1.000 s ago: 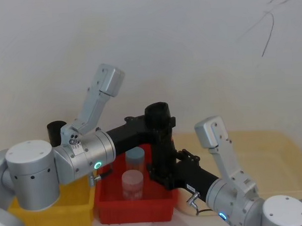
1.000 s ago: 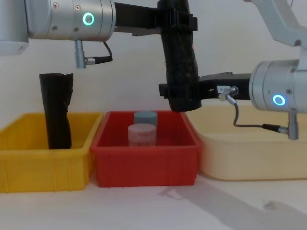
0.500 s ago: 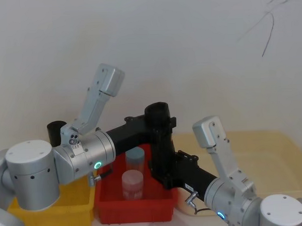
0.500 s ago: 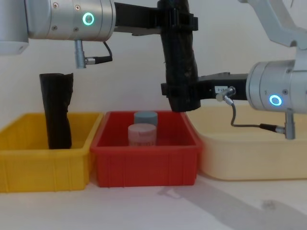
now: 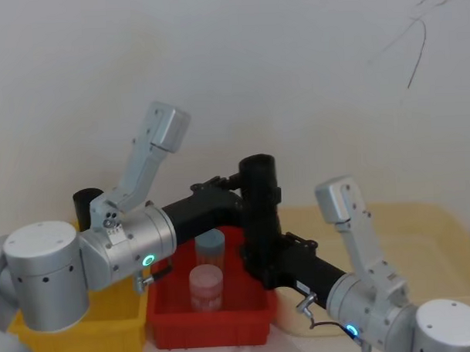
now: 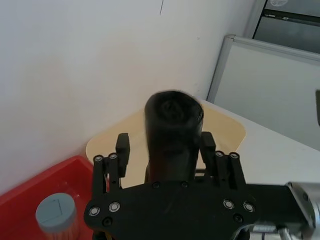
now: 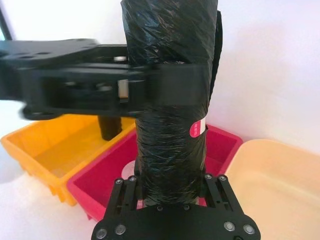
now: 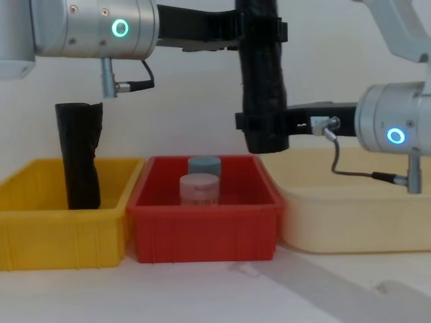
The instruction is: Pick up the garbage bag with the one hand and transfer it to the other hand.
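Listing one garbage bag [image 8: 264, 81], held at one point

Item 1. We note a yellow bin [image 8: 60, 235] at far left on the table [image 8: 202, 296]. A slim black roll [image 8: 79, 155] stands upright in it, its ragged top above the rim; nothing touches it.

Item 2. We note a red bin [image 8: 202, 232] just beside the yellow one, holding two lidded jars. A pinkish jar [image 8: 199, 190] stands in front and a grey-blue jar [image 8: 204, 165] close behind it.

Item 3. We find the green-ringed left gripper [image 8: 261, 30] reaching in from the left, high over the red bin. Its fingers are open around the upper part of the garbage bag. In the right wrist view one finger [image 7: 175, 85] lies as a flat black band across the roll's front.

Item 4. The garbage bag itself is a thick black crinkled roll, upright in the air above the right end of the red bin. Its lower end hangs just above rim level and touches no bin. We see a small red-and-white sticker [image 7: 196, 131] on its side.

Item 5. We find the blue-ringed right gripper [image 8: 264, 126] reaching in from the right at a lower height. Its fingers are closed against both sides of the bag's lower part, just above the rounded end.

Item 6. We note a cream bin [image 8: 350, 222] at right, just beside the red bin, below the right arm.
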